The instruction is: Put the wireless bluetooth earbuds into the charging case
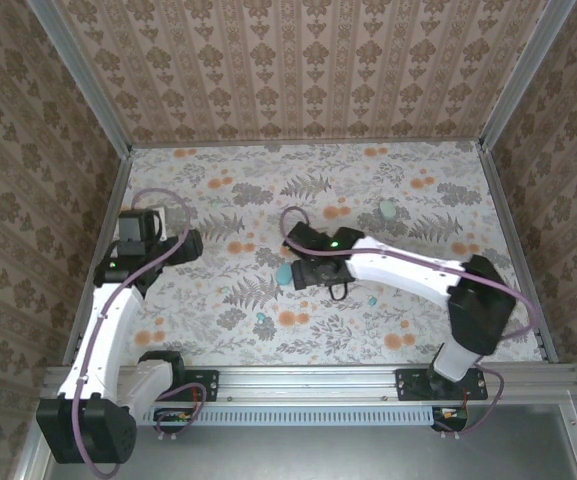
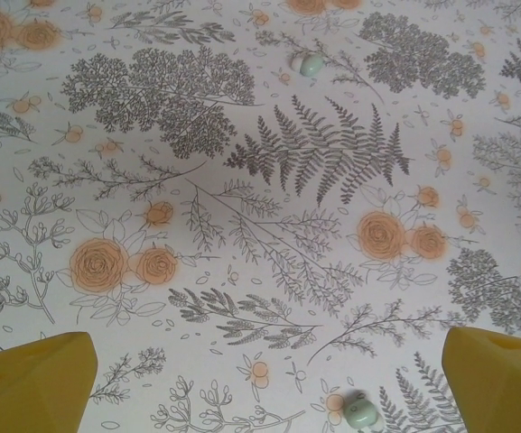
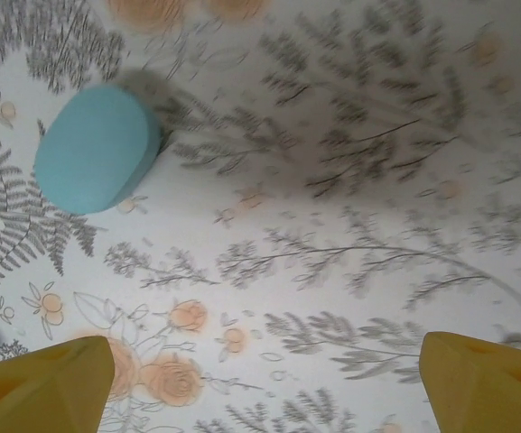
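Our right gripper [image 3: 260, 388] has its yellow, faceted fingertips [image 3: 39, 383] spread wide over the floral tablecloth [image 3: 350, 207]. Ahead and to the left lies the charging case [image 3: 97, 147], a smooth sky-blue pebble, shut, its long axis slanting from lower left to upper right. Our left gripper [image 2: 265, 383] is splayed just as wide, with a glossy pale near earbud [image 2: 361, 410] between its tips and a far earbud [image 2: 311, 64] well ahead.

Bench [image 1: 198, 190], floral-print top. On it: closed charging case [image 1: 284, 274] mid-bench. Wireless bluetooth earbuds [image 1: 261, 316], one near the case, second earbud [image 1: 373, 299] farther right. Pale green piece [image 1: 389, 210] toward the rear.
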Tool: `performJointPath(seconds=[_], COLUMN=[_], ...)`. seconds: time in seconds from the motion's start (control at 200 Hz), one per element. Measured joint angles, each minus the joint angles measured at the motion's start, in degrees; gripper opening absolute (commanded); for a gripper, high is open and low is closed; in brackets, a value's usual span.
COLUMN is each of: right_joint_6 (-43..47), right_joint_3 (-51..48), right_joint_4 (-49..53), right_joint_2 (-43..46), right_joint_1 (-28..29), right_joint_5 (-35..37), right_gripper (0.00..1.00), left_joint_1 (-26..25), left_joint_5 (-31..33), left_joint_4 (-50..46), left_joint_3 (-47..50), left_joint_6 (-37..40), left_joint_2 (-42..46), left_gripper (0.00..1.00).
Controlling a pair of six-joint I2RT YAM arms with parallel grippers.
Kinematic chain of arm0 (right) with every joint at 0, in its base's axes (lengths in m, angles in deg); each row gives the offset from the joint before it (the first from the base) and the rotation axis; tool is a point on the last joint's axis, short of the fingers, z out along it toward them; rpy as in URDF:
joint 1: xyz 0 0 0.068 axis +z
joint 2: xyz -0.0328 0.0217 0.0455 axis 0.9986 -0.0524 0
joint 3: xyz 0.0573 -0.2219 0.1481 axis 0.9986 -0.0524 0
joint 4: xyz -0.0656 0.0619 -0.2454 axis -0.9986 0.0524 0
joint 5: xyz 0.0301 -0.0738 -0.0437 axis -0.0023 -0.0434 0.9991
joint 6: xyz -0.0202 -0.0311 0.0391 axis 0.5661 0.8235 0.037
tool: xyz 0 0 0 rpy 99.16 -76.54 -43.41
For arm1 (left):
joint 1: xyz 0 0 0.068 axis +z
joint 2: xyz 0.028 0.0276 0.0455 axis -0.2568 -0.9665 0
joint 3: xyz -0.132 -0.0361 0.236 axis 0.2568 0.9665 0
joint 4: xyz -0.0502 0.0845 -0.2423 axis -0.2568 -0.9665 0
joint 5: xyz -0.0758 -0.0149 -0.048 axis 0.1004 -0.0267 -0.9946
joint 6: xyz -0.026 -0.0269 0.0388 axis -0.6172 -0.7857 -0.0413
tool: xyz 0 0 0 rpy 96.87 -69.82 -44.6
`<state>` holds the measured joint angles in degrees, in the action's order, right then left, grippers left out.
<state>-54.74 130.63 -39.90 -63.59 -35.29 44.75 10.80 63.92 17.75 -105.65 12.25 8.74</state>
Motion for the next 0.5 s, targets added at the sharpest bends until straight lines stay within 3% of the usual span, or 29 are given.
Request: performJointPath(seconds=[0.275,0.5], right_joint_6=[-5.03,-7.17], right_joint_3=[10.23,19.23], right_joint_4=[1.27,3.34], right_joint_2=[-11.91,-17.73], right_joint_1=[3.21,3.04], right_joint_5=[-3.04,-3.67], right_gripper=[0.82,0.84], left_joint_1=[0.72,5.31], left_joint_5=[-3.69,-12.98], left_joint_4=[-5.64,-5.51], left_joint_3=[-3.04,-2.54], left_joint_6=[-0.07,-0.04], left_joint_2=[-3.91,-5.01], left_gripper=[1.0,1.0])
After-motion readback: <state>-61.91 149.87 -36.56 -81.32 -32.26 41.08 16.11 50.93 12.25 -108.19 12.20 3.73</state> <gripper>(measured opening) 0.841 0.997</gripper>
